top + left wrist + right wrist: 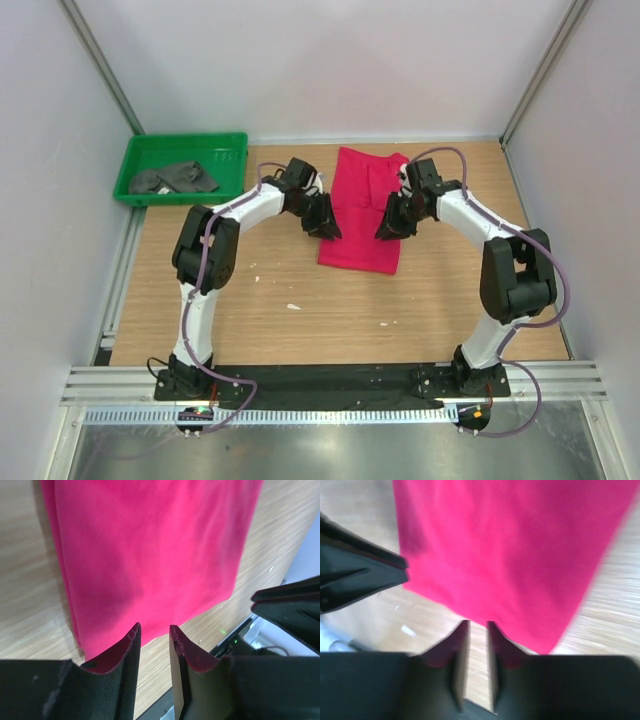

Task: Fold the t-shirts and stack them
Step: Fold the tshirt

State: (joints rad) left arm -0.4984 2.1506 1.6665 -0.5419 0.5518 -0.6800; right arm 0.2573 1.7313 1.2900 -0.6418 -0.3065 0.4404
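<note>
Seen from above, a crimson-red t-shirt (365, 200), already folded into a narrow strip, lies flat on the wooden table (300, 320), running from the back wall towards the arms. The left gripper (325, 228) hangs at the strip's left edge and the right gripper (390, 225) at its right edge, facing each other across the cloth. In both wrist views the claws are parted only by a narrow slit and hold nothing; bare wood shows between the fingertips. The dark grey t-shirt (175, 178) sits crumpled in a green tray (185, 138) at the far left corner, well apart. The step in hand looks like halving the strip lengthwise. To do it well, both claws should probably widen, pinch the near hem's corners together and carry them level, so the edges line up. Open wood lies near and beside the shirt. The far end nears the wall, and the grippers are close together.
</note>
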